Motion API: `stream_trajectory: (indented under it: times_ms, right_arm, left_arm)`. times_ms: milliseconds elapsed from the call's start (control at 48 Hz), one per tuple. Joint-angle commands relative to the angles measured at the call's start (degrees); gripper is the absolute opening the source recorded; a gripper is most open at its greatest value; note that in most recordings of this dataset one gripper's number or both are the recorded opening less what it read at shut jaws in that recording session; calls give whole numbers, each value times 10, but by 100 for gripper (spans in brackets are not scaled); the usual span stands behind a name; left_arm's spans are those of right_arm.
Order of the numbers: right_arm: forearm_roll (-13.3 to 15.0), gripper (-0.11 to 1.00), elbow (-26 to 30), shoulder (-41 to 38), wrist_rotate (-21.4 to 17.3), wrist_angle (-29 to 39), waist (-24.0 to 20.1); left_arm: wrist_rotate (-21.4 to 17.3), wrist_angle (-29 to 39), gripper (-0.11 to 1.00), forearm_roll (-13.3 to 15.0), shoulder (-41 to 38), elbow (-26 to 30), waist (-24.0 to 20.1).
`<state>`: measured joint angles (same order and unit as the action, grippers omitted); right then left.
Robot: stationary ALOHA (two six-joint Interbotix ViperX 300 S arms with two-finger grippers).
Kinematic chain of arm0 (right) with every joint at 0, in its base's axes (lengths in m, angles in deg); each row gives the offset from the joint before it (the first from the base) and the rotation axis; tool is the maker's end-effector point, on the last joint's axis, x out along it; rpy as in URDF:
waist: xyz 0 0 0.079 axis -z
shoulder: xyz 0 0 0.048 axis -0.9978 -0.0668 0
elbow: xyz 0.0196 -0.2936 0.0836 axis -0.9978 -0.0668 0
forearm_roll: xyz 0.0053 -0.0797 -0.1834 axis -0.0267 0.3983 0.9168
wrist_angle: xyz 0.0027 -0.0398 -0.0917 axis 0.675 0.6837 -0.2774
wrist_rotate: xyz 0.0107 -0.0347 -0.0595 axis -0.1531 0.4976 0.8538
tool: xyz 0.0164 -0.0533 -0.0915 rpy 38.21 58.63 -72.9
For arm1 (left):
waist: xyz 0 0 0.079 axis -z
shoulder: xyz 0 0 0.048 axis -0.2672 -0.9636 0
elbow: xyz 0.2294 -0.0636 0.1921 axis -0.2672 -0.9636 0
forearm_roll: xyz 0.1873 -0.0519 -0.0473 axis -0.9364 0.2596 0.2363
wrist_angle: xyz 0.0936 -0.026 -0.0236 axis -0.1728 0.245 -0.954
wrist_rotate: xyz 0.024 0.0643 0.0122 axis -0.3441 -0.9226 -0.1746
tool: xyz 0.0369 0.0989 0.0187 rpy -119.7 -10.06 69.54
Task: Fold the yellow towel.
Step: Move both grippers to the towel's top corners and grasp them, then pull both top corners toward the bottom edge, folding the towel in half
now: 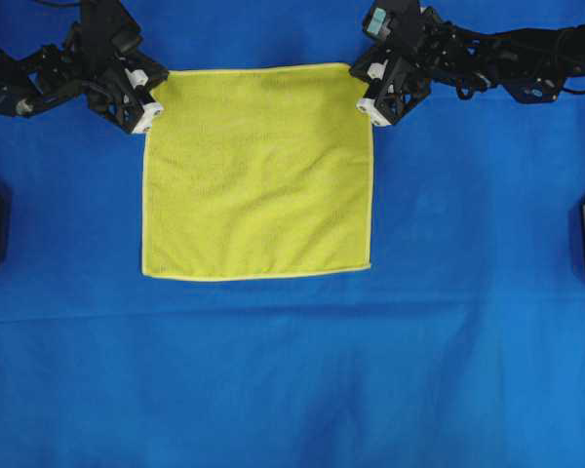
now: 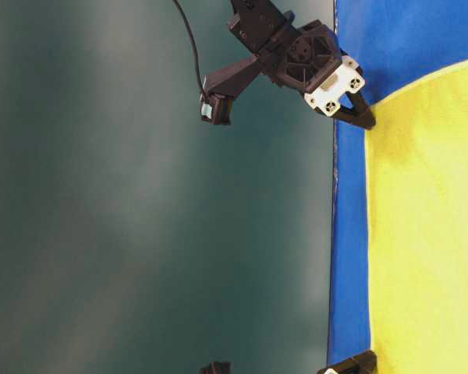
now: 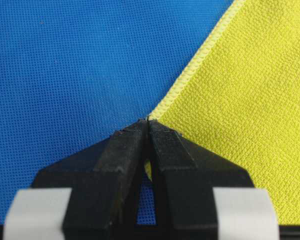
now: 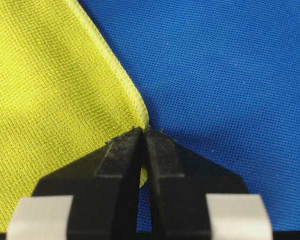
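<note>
- Yellow towel (image 1: 257,173) spread flat and square on the blue cloth (image 1: 292,370) covering the desk, lying in the upper middle of the overhead view, no fold in it yet.
- Left gripper (image 1: 148,117) down at the towel's upper-left corner, right gripper (image 1: 370,107) down at the upper-right corner; the two lower corners free and flat.
- From the left wrist view: fingers (image 3: 125,150) pressed together, with the hemmed corner tip of the towel (image 3: 230,110) caught between the tips and a sliver of yellow showing in the slot below.
- From the right wrist view: fingers (image 4: 120,155) likewise pressed together on the opposite corner, hem of the towel (image 4: 50,90) running straight into the pinch and a strip of yellow visible between the pads.
- Table-level view: one gripper (image 2: 357,117) touching down right at the towel's edge; only a scrap of the other at the bottom edge, too little to read.
- Step in hand, as judged: grasp of the two far corners just secured; lifting not begun, since the cloth sits flat right up to the tips.
- Next move probably calls for raising both corners together, level with each other, then carrying them over toward the free lower edge.
- Worth watching: thin bite on each corner, so a slip from either pinch seems possible; uneven travel would skew the fold line; blue cloth could get dragged along if pinched too.
</note>
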<state>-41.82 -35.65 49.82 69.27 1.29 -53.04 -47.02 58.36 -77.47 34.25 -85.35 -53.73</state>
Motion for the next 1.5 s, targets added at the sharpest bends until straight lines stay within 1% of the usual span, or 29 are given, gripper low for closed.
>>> stream_trajectory:
  times_ms: [0, 125, 229, 354, 521, 709, 834, 938, 1022, 1084, 1168, 1293, 1355, 1480]
  right_arm:
    - [-6, 2, 2, 22, -1, -1, 1]
    - [-10, 2, -1, 52, -1, 0, -2]
    - [-9, 2, -2, 75, -1, 0, -2]
    - [-10, 2, -2, 89, 0, 1, -3]
    - [-10, 2, -2, 90, 0, 2, -8]
    - [-9, 2, -3, 96, 0, 14, -24]
    - [-10, 2, -7, 112, -1, 37, -46]
    - [-12, 2, -20, 133, -1, 55, -76]
    - [-13, 2, -32, 146, -1, 69, -103]
    - [-13, 2, -42, 156, -1, 80, -127]
    - [-14, 2, -56, 166, -2, 99, -163]
    - [-21, 2, -71, 172, -7, 110, -207]
    - [-23, 2, -77, 174, -17, 112, -224]
    - [-24, 2, -82, 177, -36, 113, -244]
  left_arm:
    - [-4, 13, 1, 0, 22, 11, -3]
    - [-13, 40, 1, -1, 61, 14, 2]
    - [-27, 59, 1, -1, 111, 16, 5]
    - [-42, 83, 1, -1, 151, 13, 5]
    - [-43, 105, 1, 0, 159, 7, 8]
    - [-46, 120, 1, -1, 167, 1, 34]
    - [-42, 159, 1, 0, 182, -2, 72]
    - [-32, 187, 1, 0, 200, -11, 112]
    - [-25, 198, 1, 0, 214, -25, 150]
    - [-15, 200, 1, 0, 229, -38, 192]
    - [3, 200, 1, 0, 247, -53, 237]
    - [41, 203, 1, 0, 266, -75, 303]
    - [60, 203, 1, 0, 271, -81, 329]
    - [96, 203, 1, 0, 269, -83, 380]
